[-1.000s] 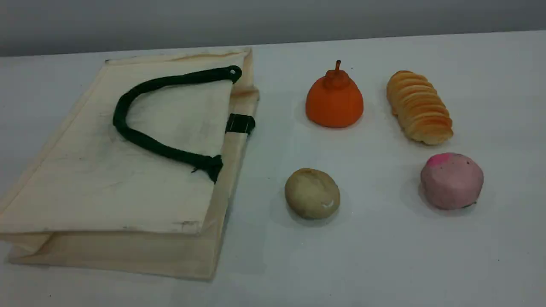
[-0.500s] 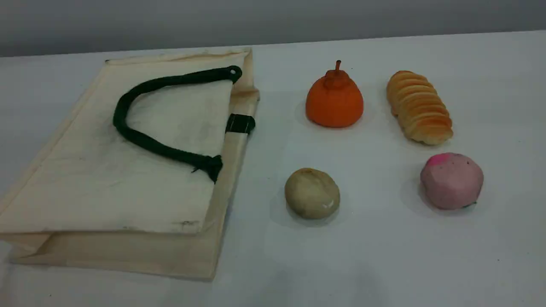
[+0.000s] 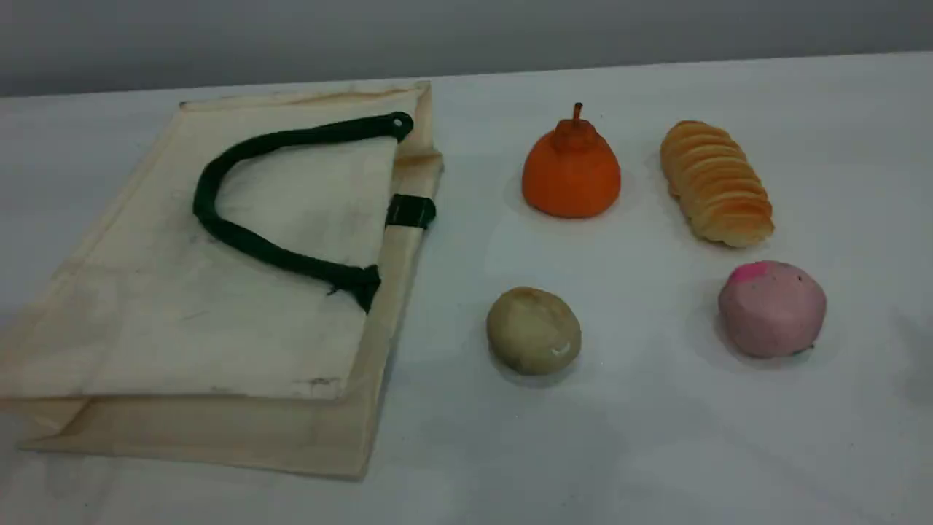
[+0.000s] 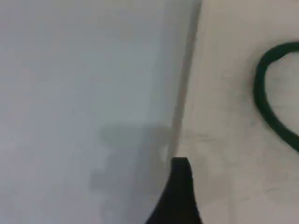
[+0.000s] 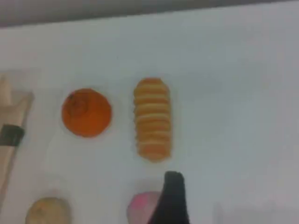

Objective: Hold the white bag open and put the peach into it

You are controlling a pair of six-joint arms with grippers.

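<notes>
Nothing moved — white bag (image 3: 219, 306) flat, peachless

A staged test set-up such as a lab: a bare, plain white bench (image 3: 656, 452) against a blank grey wall (image 3: 466, 29), carrying a cloth bag and spaced-out toy-like foods, an orange stemmed foam fruit (image 3: 571, 169) and a ridged tan bread roll (image 3: 716, 184).

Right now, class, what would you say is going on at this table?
Nothing is being handled yet. The white bag lies flat and closed on the table, its green handle resting on top. The peach sits untouched to its right, beside a beige lump, an orange fruit and a ridged bread roll. Each arm hovers above, the left over the bag's edge, the right near the peach.
</notes>
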